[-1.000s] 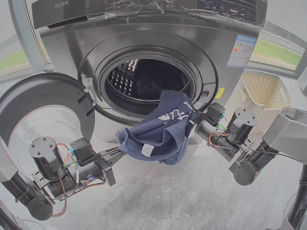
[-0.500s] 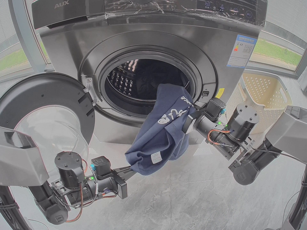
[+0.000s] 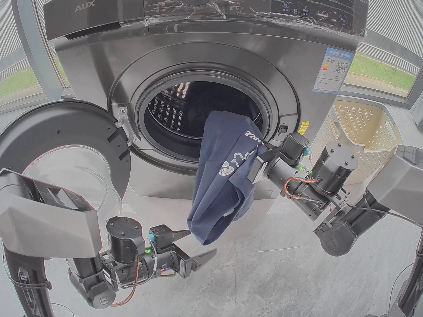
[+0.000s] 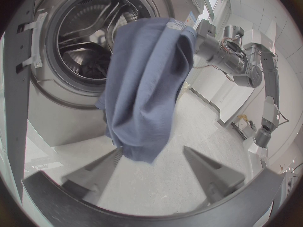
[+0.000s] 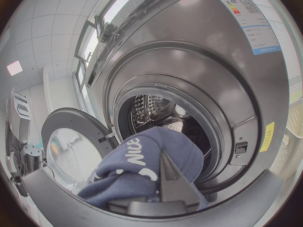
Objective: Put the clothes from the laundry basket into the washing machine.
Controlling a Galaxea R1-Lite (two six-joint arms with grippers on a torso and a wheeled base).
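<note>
A navy T-shirt (image 3: 224, 177) with white print hangs in front of the washing machine's open drum (image 3: 176, 111), its top edge at the rim of the opening. My right gripper (image 3: 261, 149) is shut on the shirt's upper part; in the right wrist view the cloth (image 5: 142, 161) bunches around one finger (image 5: 172, 177). My left gripper (image 3: 196, 244) stands open low over the floor, just below the shirt's hanging hem and apart from it. In the left wrist view its two fingers (image 4: 214, 174) spread wide under the shirt (image 4: 148, 85). Dark clothing (image 3: 216, 104) lies inside the drum.
The round machine door (image 3: 61, 141) is swung open to the left, near my left arm. A cream laundry basket (image 3: 365, 128) stands to the right of the machine, behind my right arm. Grey tiled floor (image 3: 273, 274) lies free in front.
My left gripper let go of the shirt's lower edge, opened, and dropped back and down. The shirt now hangs straight from my right gripper, which edged up toward the drum.
</note>
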